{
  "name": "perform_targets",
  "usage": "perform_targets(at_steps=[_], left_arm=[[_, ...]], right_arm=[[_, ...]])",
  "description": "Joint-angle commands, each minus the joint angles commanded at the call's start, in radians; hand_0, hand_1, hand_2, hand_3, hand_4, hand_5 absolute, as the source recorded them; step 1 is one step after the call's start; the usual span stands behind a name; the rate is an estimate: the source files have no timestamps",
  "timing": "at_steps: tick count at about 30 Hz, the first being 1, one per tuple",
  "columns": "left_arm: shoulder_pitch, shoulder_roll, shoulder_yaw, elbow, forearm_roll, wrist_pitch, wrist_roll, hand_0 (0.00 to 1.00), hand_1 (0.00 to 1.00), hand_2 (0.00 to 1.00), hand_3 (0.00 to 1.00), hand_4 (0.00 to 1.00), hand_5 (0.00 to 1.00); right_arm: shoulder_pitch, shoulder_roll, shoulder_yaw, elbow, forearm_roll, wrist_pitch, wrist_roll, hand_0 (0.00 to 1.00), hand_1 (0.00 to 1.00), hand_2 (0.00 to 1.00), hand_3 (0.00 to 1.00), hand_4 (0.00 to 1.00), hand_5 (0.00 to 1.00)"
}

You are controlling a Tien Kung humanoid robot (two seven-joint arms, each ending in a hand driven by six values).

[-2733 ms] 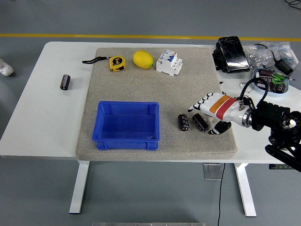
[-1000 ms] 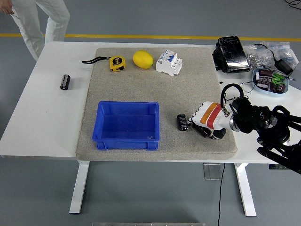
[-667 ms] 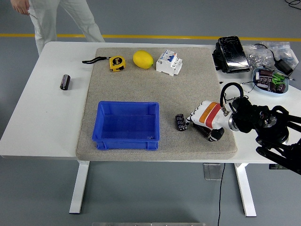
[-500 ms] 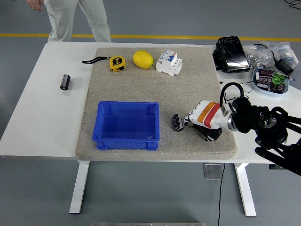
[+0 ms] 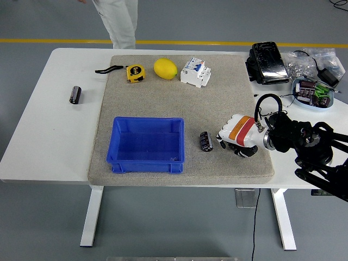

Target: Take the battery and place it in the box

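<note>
My right hand (image 5: 232, 142) comes in from the right and lies low over the grey mat (image 5: 217, 103), its fingers curled shut. A black battery that lay under it is hidden inside the curled fingers. A second black battery (image 5: 205, 141) lies on the mat just left of the fingertips, between the hand and the blue box (image 5: 117, 142). The box is open-topped and empty, on the mat's front left. A third black battery (image 5: 75, 94) lies on the bare white table at the far left. My left arm is out of view.
A yellow tape measure (image 5: 135, 72), a lemon (image 5: 165, 68) and a white circuit breaker (image 5: 195, 72) stand along the mat's far edge. A black device (image 5: 268, 62), bags and a dish of parts (image 5: 314, 92) crowd the right rear. A person's legs (image 5: 120, 22) are beyond the table.
My right hand closed over the right battery and shifted left, nudging the other battery toward the box. The person walked rightward behind the table.
</note>
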Motion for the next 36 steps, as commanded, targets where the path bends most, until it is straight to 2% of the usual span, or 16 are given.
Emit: perform_targets(at_steps=[2, 3, 8, 9, 14, 15, 26, 27, 36], left_arm=[[-0.001, 0.000, 0.001, 0.000, -0.001, 0.000, -0.001, 0.817, 0.794, 0.822, 0.669, 0.686, 0.542], [-0.001, 0.000, 0.002, 0.000, -0.001, 0.000, -0.001, 0.815, 0.793, 0.822, 0.670, 0.686, 0.542], [-0.003, 0.001, 0.002, -0.001, -0.001, 0.000, -0.001, 0.815, 0.793, 0.822, 0.670, 0.686, 0.542], [-0.003, 0.001, 0.001, -0.001, -0.001, 0.000, -0.001, 0.816, 0.793, 0.821, 0.670, 0.686, 0.541], [-0.002, 0.001, -0.001, 0.000, 0.002, 0.000, -0.001, 0.816, 0.793, 0.821, 0.670, 0.686, 0.541], [-0.002, 0.001, -0.002, 0.000, 0.002, -0.001, 0.000, 0.816, 0.794, 0.820, 0.672, 0.687, 0.541], [-0.002, 0.001, -0.001, -0.001, 0.004, -0.001, 0.000, 0.815, 0.794, 0.821, 0.670, 0.686, 0.541], [-0.003, 0.001, -0.001, -0.001, 0.005, -0.001, 0.000, 0.815, 0.794, 0.821, 0.671, 0.686, 0.541], [-0.003, 0.002, -0.001, -0.001, 0.006, -0.002, 0.000, 0.815, 0.793, 0.819, 0.671, 0.687, 0.541]], right_arm=[[0.001, -0.002, 0.001, 0.004, 0.000, 0.010, 0.001, 0.502, 0.492, 0.532, 0.530, 0.788, 0.018], [0.002, -0.003, 0.001, 0.007, 0.000, 0.018, 0.000, 0.522, 0.540, 0.608, 0.590, 0.846, 0.066], [0.004, -0.010, 0.001, 0.020, 0.006, 0.045, 0.001, 0.522, 0.540, 0.608, 0.590, 0.846, 0.066], [0.004, -0.012, 0.001, 0.026, 0.004, 0.051, 0.000, 0.543, 0.596, 0.663, 0.658, 0.900, 0.139], [0.008, -0.018, -0.002, 0.043, 0.003, 0.065, 0.001, 0.543, 0.596, 0.663, 0.658, 0.900, 0.139], [0.009, -0.018, -0.002, 0.044, 0.001, 0.067, 0.000, 0.555, 0.625, 0.699, 0.707, 0.948, 0.166], [0.018, -0.024, -0.008, 0.047, -0.069, 0.084, 0.008, 0.568, 0.633, 0.708, 0.738, 0.959, 0.162], [0.019, -0.025, -0.009, 0.047, -0.077, 0.084, 0.009, 0.565, 0.636, 0.711, 0.751, 0.933, 0.105], [0.030, -0.031, -0.026, 0.061, -0.091, 0.097, 0.017, 0.564, 0.639, 0.710, 0.763, 0.921, 0.079]])
